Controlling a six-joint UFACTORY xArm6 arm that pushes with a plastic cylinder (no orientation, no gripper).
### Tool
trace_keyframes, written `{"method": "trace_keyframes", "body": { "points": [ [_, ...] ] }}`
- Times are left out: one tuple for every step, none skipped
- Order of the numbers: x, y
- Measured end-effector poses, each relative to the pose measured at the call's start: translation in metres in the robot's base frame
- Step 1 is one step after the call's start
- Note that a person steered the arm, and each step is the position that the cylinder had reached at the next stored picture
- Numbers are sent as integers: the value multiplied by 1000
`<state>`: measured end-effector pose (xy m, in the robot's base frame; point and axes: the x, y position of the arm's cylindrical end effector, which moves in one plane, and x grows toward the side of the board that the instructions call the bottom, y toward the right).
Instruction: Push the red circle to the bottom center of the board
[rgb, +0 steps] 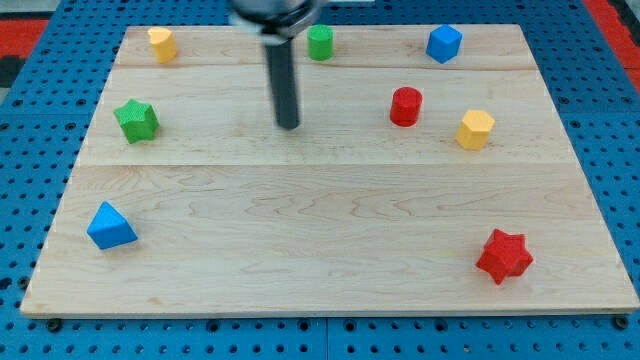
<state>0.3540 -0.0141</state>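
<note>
Red circle (405, 106) is standing upright as a short cylinder on the wooden board (320, 250), in the upper right part, just left of the yellow hexagon (476, 129). My tip (288, 125) is moving well left of the red circle, touching no block.

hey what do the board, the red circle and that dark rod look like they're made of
Board: pale wood by its grain lines and plank seams, smooth matte finish.
Red circle: probably painted wood or plastic; uniform solid colour, slight sheen, no grain visible.
Rod: dark, likely metal or hard plastic, a faint highlight along it; my tip is moving over the board, left of the red circle.
</note>
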Motion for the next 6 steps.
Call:
{"method": "trace_keyframes", "body": {
  "points": [
    [-52, 74],
    [-34, 120],
    [-3, 101],
    [20, 93],
    [-24, 105],
    [20, 114]
  ]
}}
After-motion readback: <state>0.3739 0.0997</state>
